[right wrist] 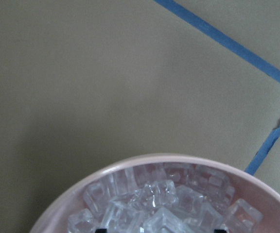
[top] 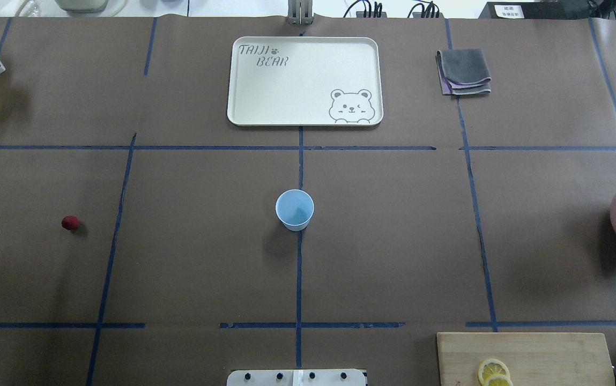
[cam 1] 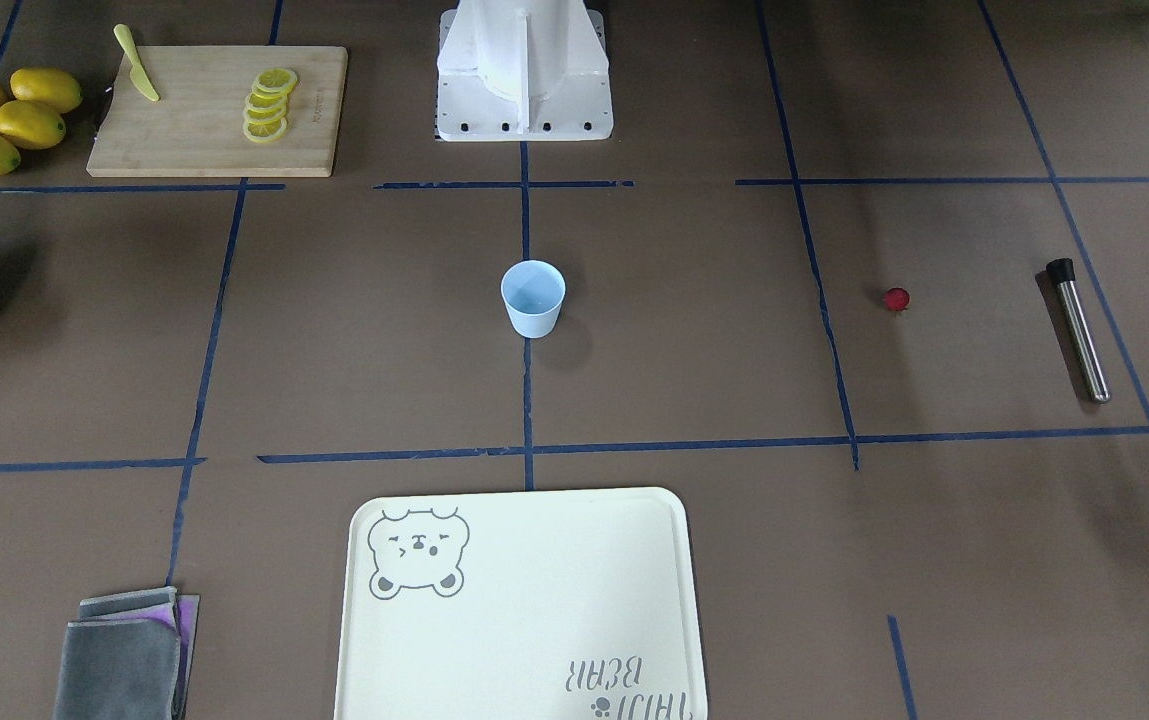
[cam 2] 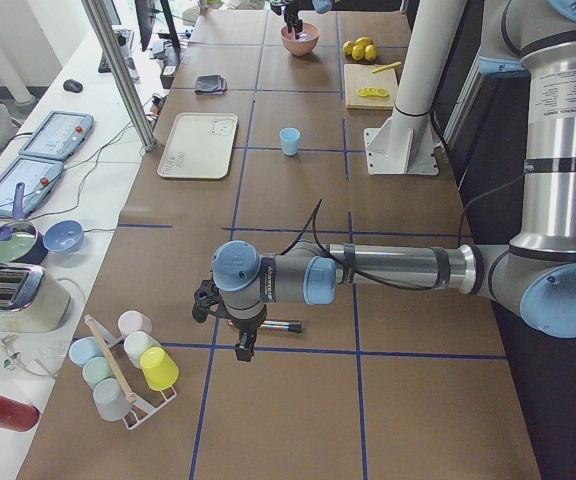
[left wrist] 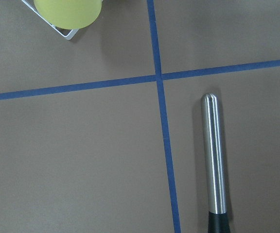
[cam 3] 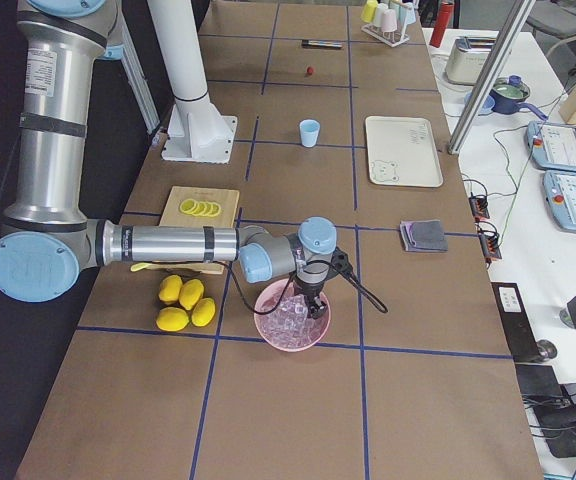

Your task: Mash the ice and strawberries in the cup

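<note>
Two arms reach to opposite ends of the table. Between them we see the cup (top: 294, 209) standing upright and alone at the middle, on a blue tape line, with nothing visible inside. The strawberry (top: 69, 222) lies on the bare paper well apart from it, on the robot's left side. Near it the metal muddler (cam 1: 1079, 330) lies flat, its black end on the robot's side. The left gripper (cam 2: 241, 348) hangs close by the muddler, pointing down. Its wrist view shows the rod but no fingers, so we cannot tell how wide it stands. The ice (right wrist: 154, 204) is heaped in the pink bowl (right wrist: 145, 160) at the robot's right end. The right gripper (cam 3: 313, 303) sits just over that bowl. In its wrist view we see only two dark tips at the bottom edge, wide apart with cubes between them, gripping nothing. Beside the bowl we find four lemons (cam 1: 9, 120) and a cutting board (cam 1: 204, 130) carrying lemon slices (cam 1: 269, 105) and a small knife (cam 1: 137, 65). Across from the robot lie a cream tray (top: 243, 80) and a folded grey cloth (top: 464, 71).
</note>
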